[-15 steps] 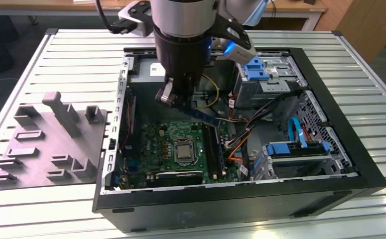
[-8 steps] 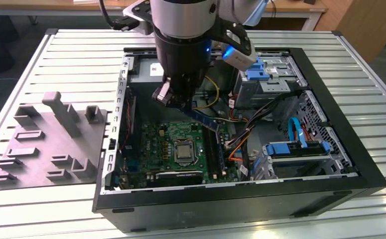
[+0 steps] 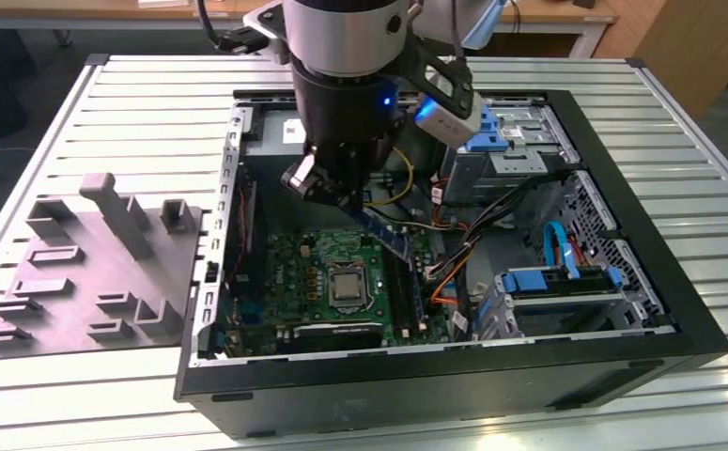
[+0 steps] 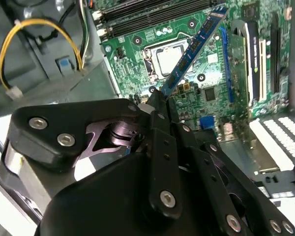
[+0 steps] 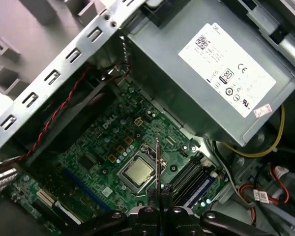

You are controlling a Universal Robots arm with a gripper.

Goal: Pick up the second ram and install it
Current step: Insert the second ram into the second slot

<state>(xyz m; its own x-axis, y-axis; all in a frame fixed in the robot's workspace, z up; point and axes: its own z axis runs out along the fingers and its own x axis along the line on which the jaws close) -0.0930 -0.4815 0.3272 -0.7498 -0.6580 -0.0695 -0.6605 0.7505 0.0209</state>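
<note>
Hand [image 4: 157,101] clamped on one end of the second ram [image 4: 194,46] over the motherboard [image 3: 299,272]; I judge it must line up parallel with the memory slots [image 5: 192,179].

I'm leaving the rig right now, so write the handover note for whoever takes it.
Gripper: shut on the thin blue circuit-board ram stick, gripping one end.
Stick: held tilted in the air over the green motherboard inside the open black computer case, close to the long black memory slots.
Done: stick picked up.
Left: not yet seated in a slot.
</note>
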